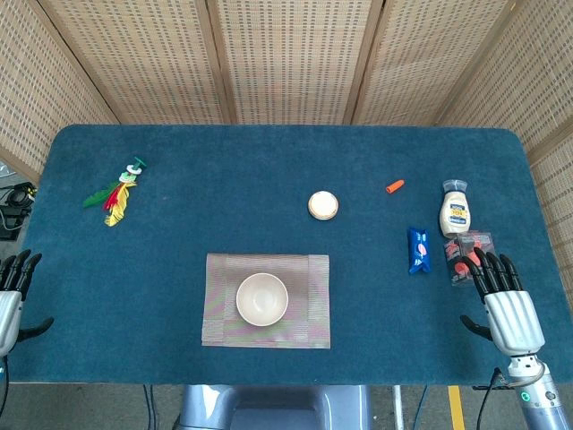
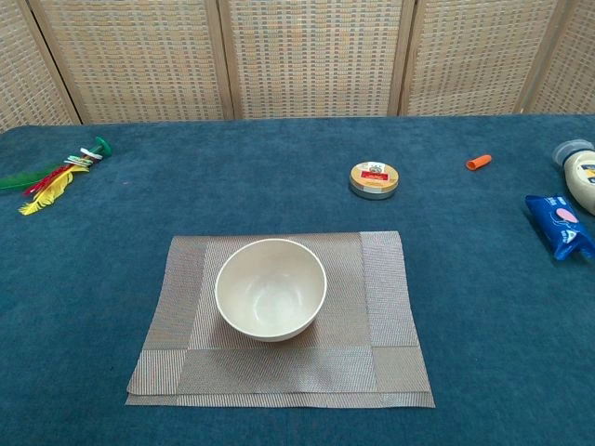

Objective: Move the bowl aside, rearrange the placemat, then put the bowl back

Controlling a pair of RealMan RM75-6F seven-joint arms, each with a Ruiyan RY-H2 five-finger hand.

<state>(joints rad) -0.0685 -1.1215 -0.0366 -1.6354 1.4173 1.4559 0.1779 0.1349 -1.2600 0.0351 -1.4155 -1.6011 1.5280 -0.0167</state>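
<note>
A cream bowl (image 1: 261, 298) (image 2: 271, 289) stands upright in the middle of a grey-brown woven placemat (image 1: 304, 313) (image 2: 381, 325), which lies flat near the table's front edge. My left hand (image 1: 11, 291) is at the far left edge of the table, fingers spread, holding nothing. Over the table's front right corner my right hand (image 1: 506, 300) is also empty with its fingers apart, well right of the mat. Neither hand shows in the chest view.
A round tin (image 1: 323, 205) (image 2: 374, 179) sits behind the mat. To the right lie an orange piece (image 1: 395, 186) (image 2: 478, 162), a blue packet (image 1: 418, 250) (image 2: 559, 223), a sauce bottle (image 1: 456, 208) and a red-black packet (image 1: 461, 255). A feather toy (image 1: 118, 193) (image 2: 56, 175) lies far left.
</note>
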